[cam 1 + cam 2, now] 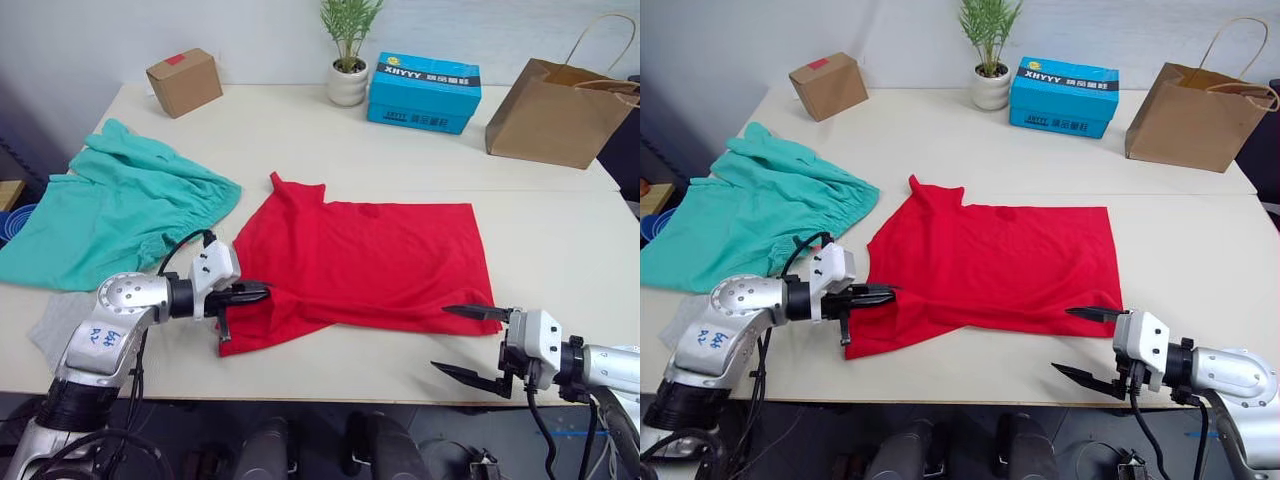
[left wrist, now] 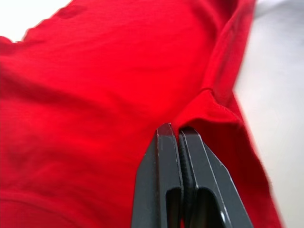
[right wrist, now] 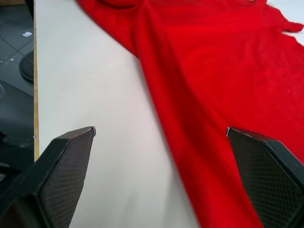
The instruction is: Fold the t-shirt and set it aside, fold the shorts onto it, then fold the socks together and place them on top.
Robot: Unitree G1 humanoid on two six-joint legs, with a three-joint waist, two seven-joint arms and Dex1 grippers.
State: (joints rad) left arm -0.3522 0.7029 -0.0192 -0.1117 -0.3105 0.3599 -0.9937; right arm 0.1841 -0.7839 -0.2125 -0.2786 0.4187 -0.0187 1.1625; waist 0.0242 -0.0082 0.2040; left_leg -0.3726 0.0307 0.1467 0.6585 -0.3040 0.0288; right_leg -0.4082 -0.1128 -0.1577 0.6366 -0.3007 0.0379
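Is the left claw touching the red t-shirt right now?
Touching. The left wrist view shows the left claw pinched shut on a fold of the t-shirt.

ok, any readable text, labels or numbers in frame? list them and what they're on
"XHYYY": top face of the blue box at the back of the table, followed by characters too small to read.
Front face of the blue box: a small label, too blurred to read.
Handwritten blue marks on the left arm's grey shell: not legible.
Red sticker on the cardboard box: no text readable.
T-shirt, shorts, paper bag: none.
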